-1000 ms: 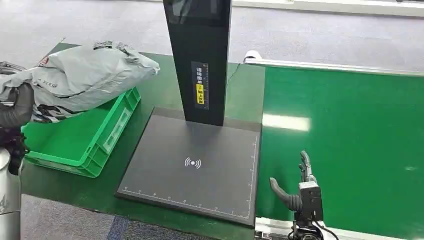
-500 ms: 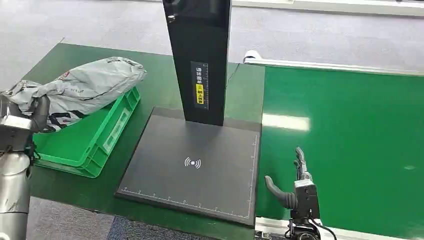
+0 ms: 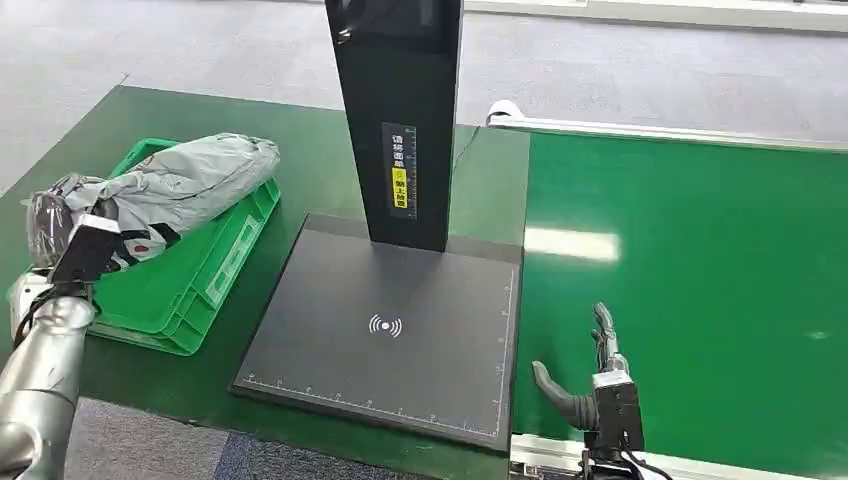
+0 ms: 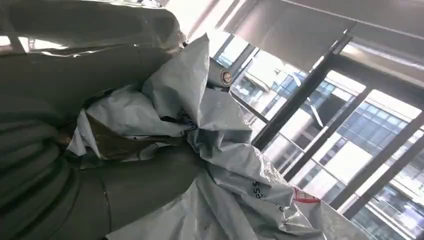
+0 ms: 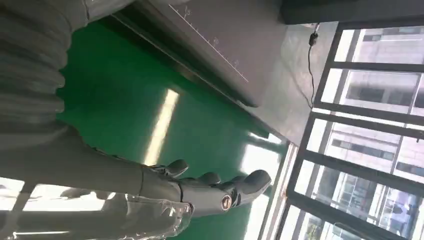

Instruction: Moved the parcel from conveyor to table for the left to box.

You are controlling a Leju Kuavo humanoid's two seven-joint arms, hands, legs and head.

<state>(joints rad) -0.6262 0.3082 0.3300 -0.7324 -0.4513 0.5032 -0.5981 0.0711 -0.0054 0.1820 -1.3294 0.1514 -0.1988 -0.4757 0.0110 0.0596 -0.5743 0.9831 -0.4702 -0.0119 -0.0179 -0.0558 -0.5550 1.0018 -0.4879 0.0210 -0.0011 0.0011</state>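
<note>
Grey plastic parcel (image 3: 175,190) hangs over the green crate (image 3: 160,300), gripped at its end by your left hand (image 3: 65,225); lower it well inside the crate walls before releasing, leaving the right hand (image 3: 590,375) spread empty.

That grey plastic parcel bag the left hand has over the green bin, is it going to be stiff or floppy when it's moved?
Probably floppy: the grey parcel bag looks crumpled and sags over the green bin rim. Its glossy film may be slippery where the left hand bunches one end. It seems soft, unlikely to roll.
</note>
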